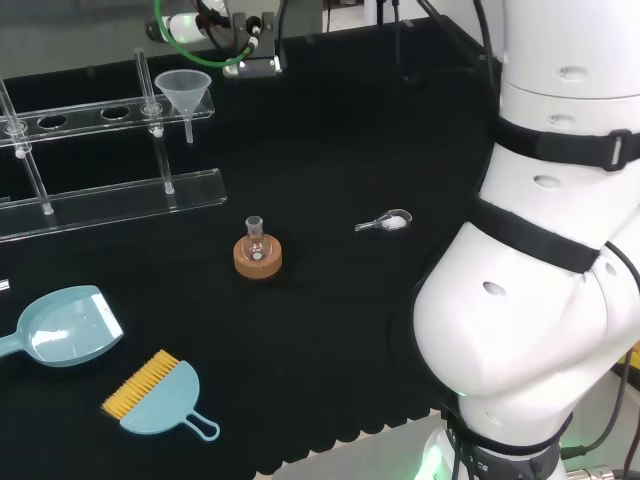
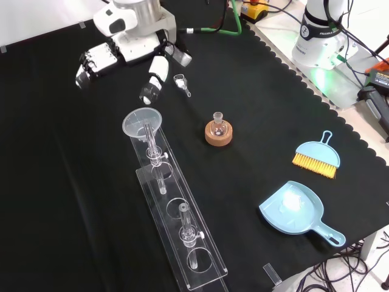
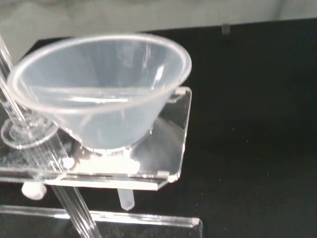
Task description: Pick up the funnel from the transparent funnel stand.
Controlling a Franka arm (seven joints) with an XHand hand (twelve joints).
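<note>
Clear plastic cone-shaped funnel [image 2: 141,121] seated in end hole of transparent acrylic funnel stand [image 2: 182,240], spout poking down through top plate, visible in wrist view [image 3: 99,94]. Just ahead of the fingertips, not yet touched. Black and white robot hand [image 2: 130,52] beyond stand's end in front view, fingers [image 2: 155,76] fairly straight and spread, holding nothing, one pointing down toward funnel rim.

Risks, as judgement: thin rim could slip or flex if pinched off-centre; sideways pull could jam spout in hole and drag or tip light stand; upright rod [image 2: 148,135] right beside bowl likely to catch a finger on closing. Small clear scoop with white powder [image 2: 181,83] lying well away from the fingers, unlikely to get knocked.

Hard to make out: clear-on-clear edges between funnel and stand; thumb position unclear. Farther from the fingers: small glass flask on cork ring [image 2: 218,130], blue brush [image 2: 317,156], blue dustpan [image 2: 298,213].
</note>
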